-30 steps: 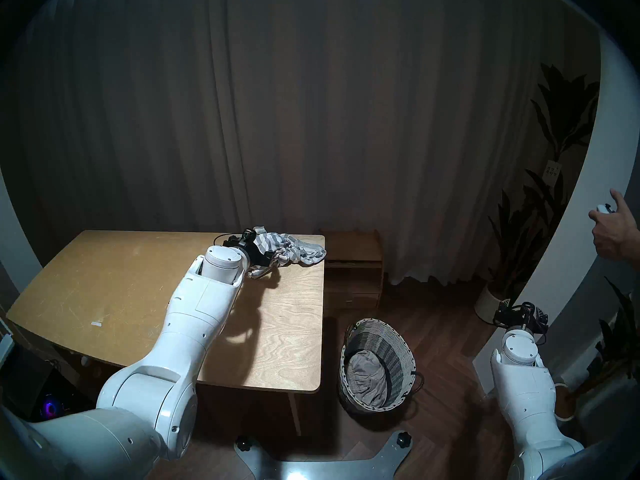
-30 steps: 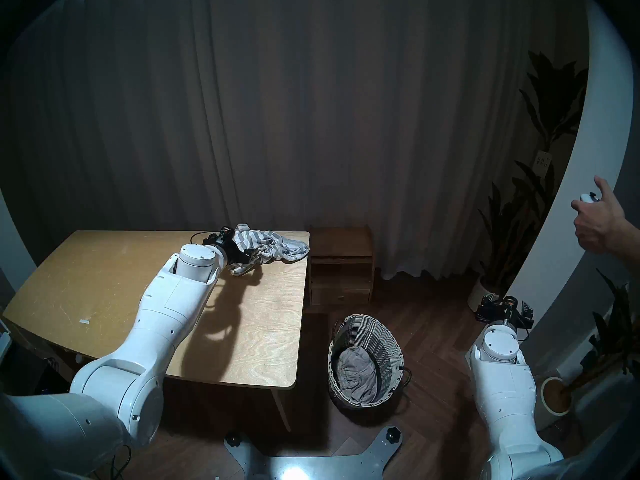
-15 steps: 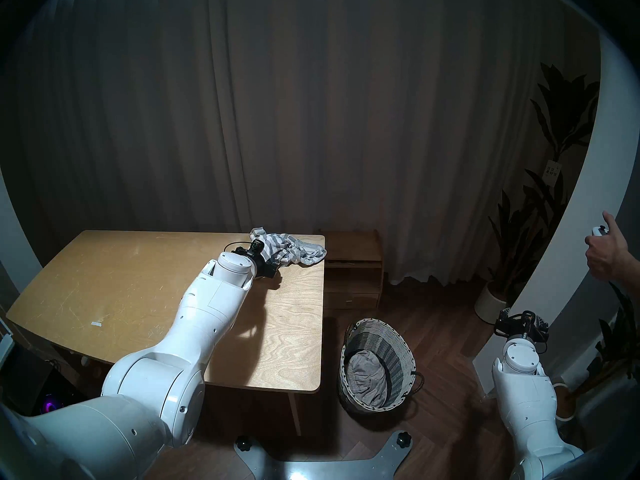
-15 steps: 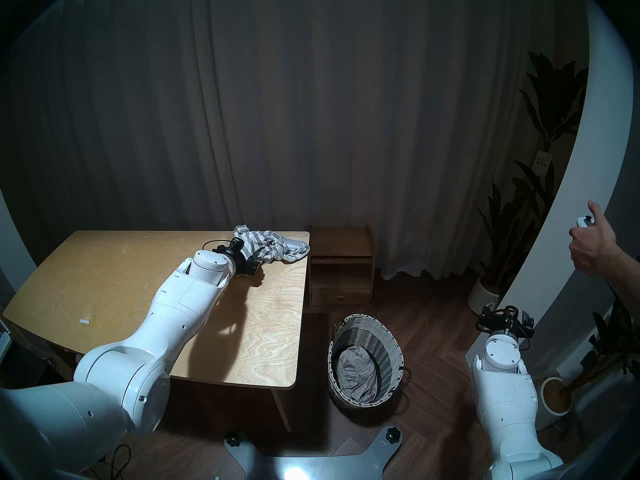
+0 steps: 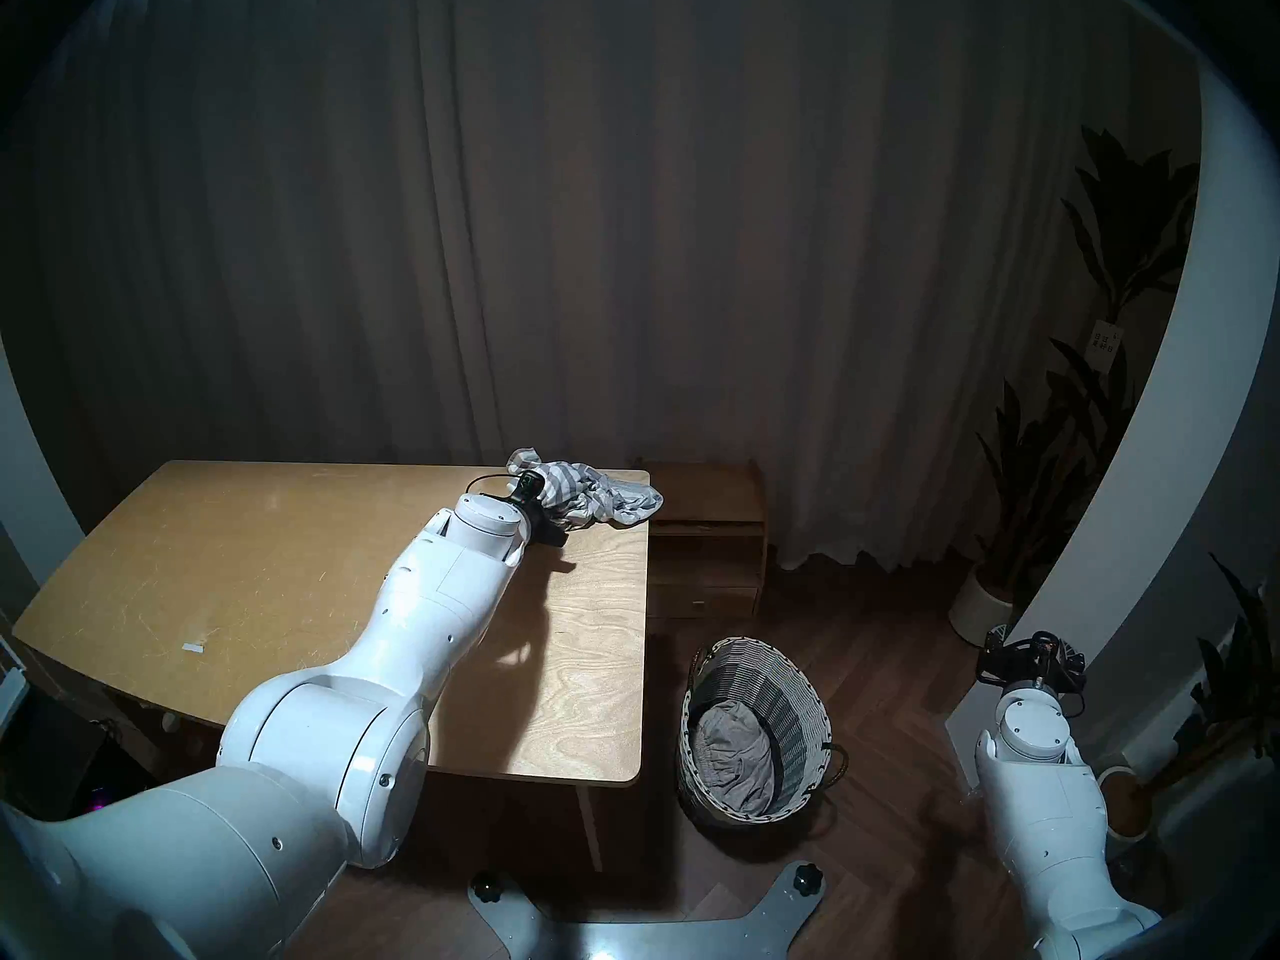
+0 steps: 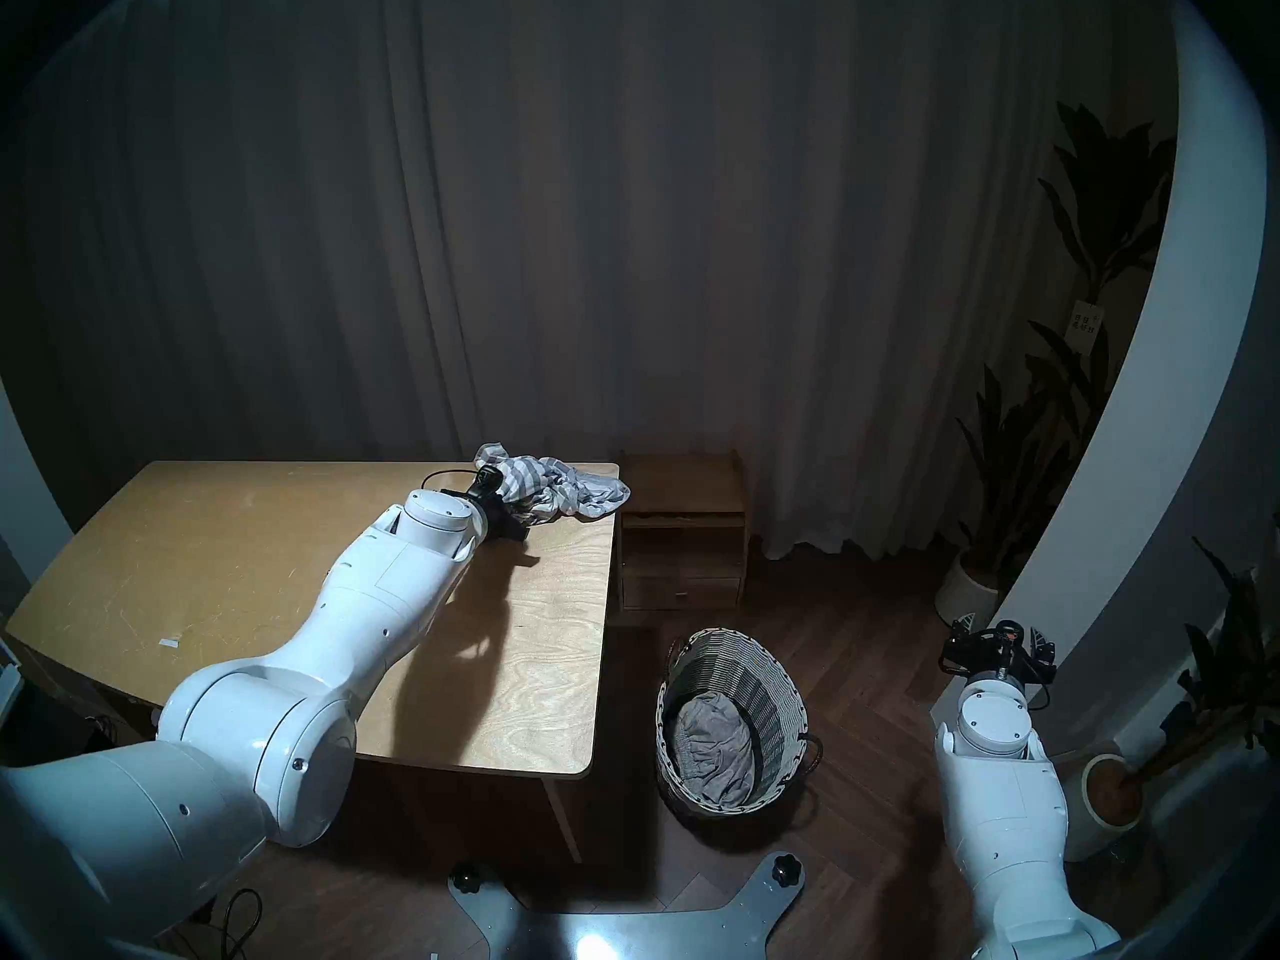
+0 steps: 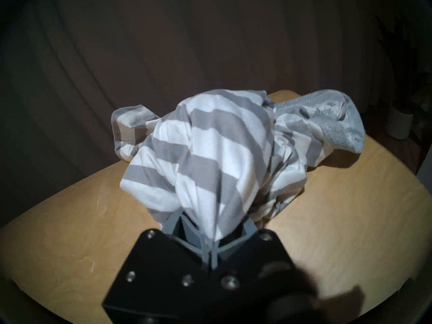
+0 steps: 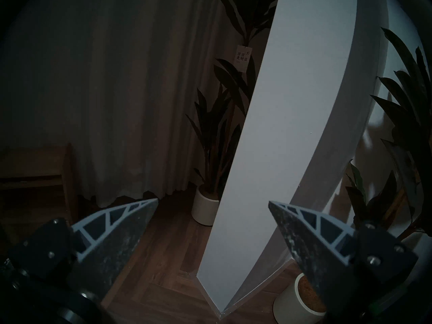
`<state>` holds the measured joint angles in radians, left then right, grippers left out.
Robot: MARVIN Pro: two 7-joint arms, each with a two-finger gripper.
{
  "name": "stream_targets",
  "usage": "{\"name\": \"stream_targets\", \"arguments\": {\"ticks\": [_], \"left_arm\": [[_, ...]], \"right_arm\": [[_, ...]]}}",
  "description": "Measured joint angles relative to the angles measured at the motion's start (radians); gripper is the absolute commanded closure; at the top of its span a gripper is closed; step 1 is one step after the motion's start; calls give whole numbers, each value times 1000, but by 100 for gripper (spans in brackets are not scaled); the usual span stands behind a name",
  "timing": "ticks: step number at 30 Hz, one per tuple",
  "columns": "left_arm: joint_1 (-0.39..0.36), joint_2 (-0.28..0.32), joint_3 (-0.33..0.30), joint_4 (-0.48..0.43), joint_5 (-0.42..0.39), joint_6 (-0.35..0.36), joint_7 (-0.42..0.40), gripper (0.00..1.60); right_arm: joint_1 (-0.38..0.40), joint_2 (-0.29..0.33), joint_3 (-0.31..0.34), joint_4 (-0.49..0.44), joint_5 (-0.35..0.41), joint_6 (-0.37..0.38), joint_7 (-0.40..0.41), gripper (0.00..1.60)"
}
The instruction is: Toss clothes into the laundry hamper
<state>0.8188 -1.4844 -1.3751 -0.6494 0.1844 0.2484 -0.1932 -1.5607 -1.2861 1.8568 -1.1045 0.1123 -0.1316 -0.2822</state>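
On table (image 5: 277,557), left gripper (image 7: 211,248) pinches striped cloth (image 7: 210,152) (right gripper (image 8: 212,225) agape)

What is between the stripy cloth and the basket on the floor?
Only bare table top, its edge, then dark wood floor. The head view shows the striped cloth and wicker hamper with nothing between.

The only writing I could make out was on a small paper tag (image 8: 242,57) hanging on the tall plant (image 8: 236,87) by the curtain: the characters 日日是好日. I read nothing else anywhere.
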Motion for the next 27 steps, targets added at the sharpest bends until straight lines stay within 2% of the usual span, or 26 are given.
{"name": "stream_targets", "arguments": {"ticks": [8,15,22,27], "left_arm": [[-39,-93,5,-85,-82,-91,-65,160],[-43,-157,38,-160,-147,-154,-151,160],[13,-227,84,-219,-213,-191,-257,160],[92,-267,126,-229,-243,-212,-326,160]], "right_arm": [[-29,-25,-22,-51,-8,-8,11,0],[-58,-22,7,-79,-11,-13,-5,0],[-111,-8,74,-112,-12,-18,-38,0],[-173,3,149,-140,-12,-18,-67,0]]}}
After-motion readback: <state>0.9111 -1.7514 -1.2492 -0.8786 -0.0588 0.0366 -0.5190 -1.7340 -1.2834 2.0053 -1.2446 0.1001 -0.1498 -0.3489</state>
